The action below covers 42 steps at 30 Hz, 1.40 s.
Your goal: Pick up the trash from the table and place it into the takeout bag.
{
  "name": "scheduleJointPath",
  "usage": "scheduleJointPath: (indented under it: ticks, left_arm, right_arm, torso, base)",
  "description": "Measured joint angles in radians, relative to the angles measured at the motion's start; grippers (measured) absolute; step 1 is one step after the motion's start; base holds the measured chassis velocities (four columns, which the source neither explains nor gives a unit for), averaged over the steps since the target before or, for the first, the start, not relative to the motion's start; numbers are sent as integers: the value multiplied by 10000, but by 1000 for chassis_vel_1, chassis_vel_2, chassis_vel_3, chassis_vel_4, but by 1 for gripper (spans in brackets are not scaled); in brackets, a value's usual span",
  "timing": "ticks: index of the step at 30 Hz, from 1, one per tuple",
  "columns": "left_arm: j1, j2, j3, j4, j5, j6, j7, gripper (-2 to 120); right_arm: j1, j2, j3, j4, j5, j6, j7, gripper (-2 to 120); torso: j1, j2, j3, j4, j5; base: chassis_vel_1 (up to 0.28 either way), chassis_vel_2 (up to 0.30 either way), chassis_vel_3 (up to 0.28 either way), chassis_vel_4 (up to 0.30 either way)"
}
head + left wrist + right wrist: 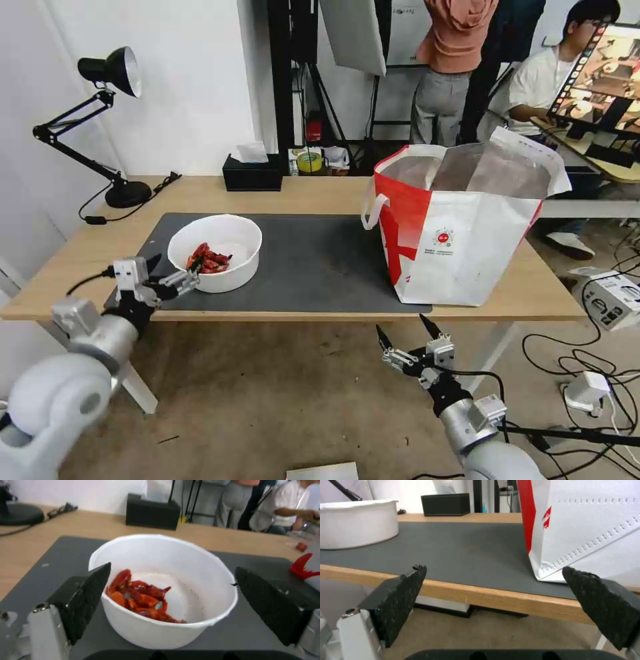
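Approaching bowl [215,252] on mat, left of bag [460,227]: left gripper [175,273] was spread, nothing pinched. Right gripper [405,331] was parked spread in front of table [320,193] edge. Bowl not yet bagged.

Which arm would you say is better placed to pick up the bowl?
Left. The left gripper is open at the bowl rim on the table, while the right gripper is held open in front of the table edge near the bag.

white bowl [215,252], red scraps [209,259]; red-and-white bag [460,227], grey mat [320,267].
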Motion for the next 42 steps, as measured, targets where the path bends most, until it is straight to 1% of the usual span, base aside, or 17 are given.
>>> scheduleJointPath:
  ticks: [1, 2, 4, 5, 7, 8, 10, 11, 13, 14, 17, 18, 20, 22, 23, 26, 42]
  left_arm:
    - [-272, 211, 145, 116, -342, 269, -315, 100]
    - [-272, 211, 145, 116, -342, 269, -315, 100]
    - [-991, 787, 545, 447, -1413, 900, -1014, 100]
    - [-991, 787, 545, 447, -1413, 900, -1014, 100]
    - [-1871, 1291, 975, 963, -2099, 1356, -1278, 100]
    - [-1871, 1291, 975, 963, -2099, 1356, -1278, 100]
    - [-2833, 1616, 1552, 1505, -2695, 1722, -1685, 100]
    - [-2833, 1616, 1552, 1505, -2695, 1722, -1685, 100]
    - [-3847, 1804, 2241, 2069, -3404, 2305, -2079, 100]
    - [-3847, 1804, 2241, 2069, -3404, 2305, -2079, 100]
    - [-4788, 1829, 2911, 2791, -4097, 2985, -2514, 100]
    - [-4788, 1829, 2911, 2791, -4097, 2985, -2514, 100]
    - [-5187, 1783, 3133, 3253, -4424, 3350, -2574, 100]
    - [-5200, 1781, 3141, 3271, -4433, 3364, -2574, 100]
    - [-5383, 1747, 3232, 3545, -4553, 3601, -2578, 100]
    - [-5513, 1691, 3295, 3858, -4603, 3802, -2541, 100]
    - [-5951, 1476, 3369, 4615, -5000, 3891, -2633, 100]
  right_arm:
    - [0, 0, 0, 1, 1, 0, -1, 100]
    - [0, 0, 0, 1, 1, 0, -1, 100]
    - [1, 0, 1, 2, 1, -1, -4, 100]
    - [1, 0, 1, 2, 1, -1, -4, 100]
    - [1, 0, 0, 1, 1, -2, -6, 100]
    - [1, 0, 0, 1, 1, -2, -6, 100]
    - [1, 0, 1, 2, 1, -2, -8, 100]
    - [1, 0, 1, 2, 1, -2, -8, 100]
    - [1, 0, 1, 2, 1, -2, -9, 100]
    - [1, 0, 1, 2, 1, -2, -9, 100]
    - [1, 0, 1, 3, 2, -2, -9, 100]
    - [1, 0, 1, 3, 2, -2, -9, 100]
    - [1, 0, 1, 2, 2, -1, -9, 100]
    - [1, 0, 1, 2, 2, -1, -9, 100]
    - [1, 0, 1, 2, 2, -1, -9, 100]
    - [1, -1, 1, 2, 2, -2, -9, 100]
    - [1, 0, 1, 1, 3, 0, -9, 100]
  torso:
    - [0, 0, 0, -1, 0]
    - [0, 0, 0, -1, 0]
    - [0, 0, -1, -1, -1]
    - [0, 0, -1, -1, -1]
    - [0, 0, -1, -1, 0]
    - [0, 0, -1, -1, 0]
    - [0, 0, -1, -1, 2]
    - [0, 0, -1, -1, 2]
    - [1, 0, 0, -1, 0]
    - [1, 0, 0, -1, 0]
    - [1, 0, 0, -1, 0]
    - [1, 0, 0, -1, 0]
    - [1, 0, 0, -1, 0]
    - [1, 0, 0, -1, 0]
    - [0, 0, 0, -1, 0]
    - [1, 0, 0, -1, 0]
    - [0, -1, -2, 0, 2]
  base:
    - [0, 0, 0, 0]
    - [0, 0, 0, 0]
    - [0, 0, 0, 0]
    - [0, 0, 0, 0]
    - [0, 0, 0, 0]
    - [0, 0, 0, 0]
    - [0, 0, 0, 0]
    - [0, 0, 0, 0]
    - [0, 0, 0, 0]
    - [0, 0, 0, 0]
    - [0, 0, 0, 0]
    - [0, 0, 0, 0]
    - [0, 0, 0, 0]
    - [0, 0, 0, 0]
    - [0, 0, 0, 0]
    - [0, 0, 0, 0]
    - [0, 0, 0, 0]
